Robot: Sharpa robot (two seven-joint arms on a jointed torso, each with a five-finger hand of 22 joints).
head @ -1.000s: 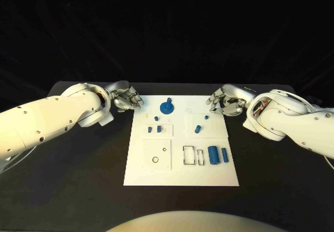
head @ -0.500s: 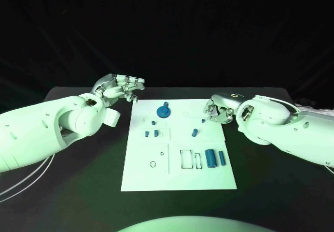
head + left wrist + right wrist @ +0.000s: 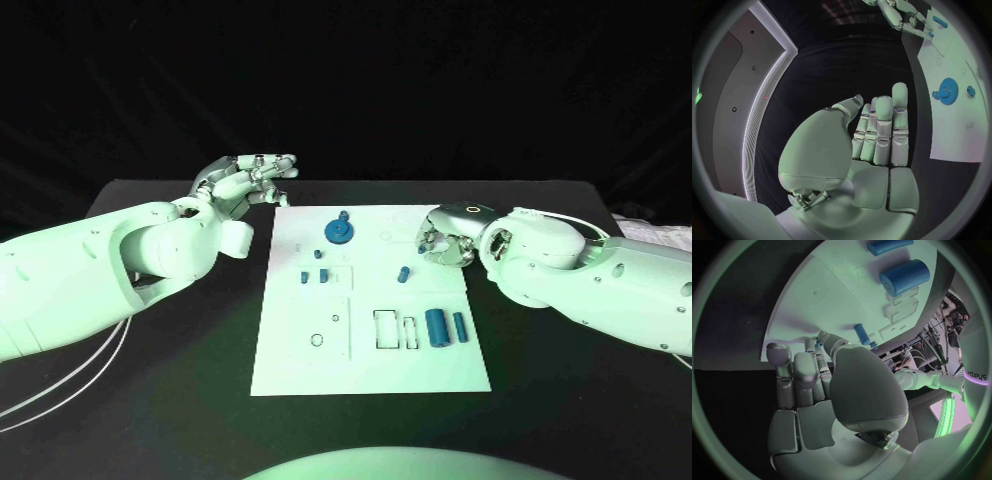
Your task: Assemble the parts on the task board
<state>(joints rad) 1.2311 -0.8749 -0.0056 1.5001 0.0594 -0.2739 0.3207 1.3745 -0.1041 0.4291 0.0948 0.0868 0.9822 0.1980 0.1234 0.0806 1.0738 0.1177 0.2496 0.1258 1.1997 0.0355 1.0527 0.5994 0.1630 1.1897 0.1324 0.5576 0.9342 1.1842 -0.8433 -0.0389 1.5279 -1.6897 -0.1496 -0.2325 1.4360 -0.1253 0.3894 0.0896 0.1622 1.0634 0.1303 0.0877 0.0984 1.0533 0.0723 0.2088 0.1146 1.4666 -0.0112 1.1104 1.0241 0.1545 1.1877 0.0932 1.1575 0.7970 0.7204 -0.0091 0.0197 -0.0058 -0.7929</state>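
A: From the head, where are the hands?

B: The left hand [image 3: 254,176] is raised off the far left corner of the board [image 3: 372,370], fingers fairly straight and close together, nothing in them. The right hand [image 3: 441,243] hangs over the board's right edge, fingers curled; whether it holds anything cannot be told from here. The gear [image 3: 339,232] lies between the two hands, nearer the left one, and a small peg [image 3: 405,271] lies just inboard of the right hand.

A: And the left wrist?

B: It confirms it: the palm is flat, fingers [image 3: 882,127] side by side, empty. The gear [image 3: 948,90] lies off to the fingers' side, well clear.

A: The right wrist?

B: The fingers [image 3: 795,375] are bent with the thumb close, a little blue showing at the tips, but a grasp cannot be confirmed. The peg [image 3: 861,333] lies just past the fingertips, the cylinder [image 3: 904,276] farther out.

A: Advice for the pick?

B: Probably settle the fingertips astride the peg before closing, and lift straight so it doesn't roll.
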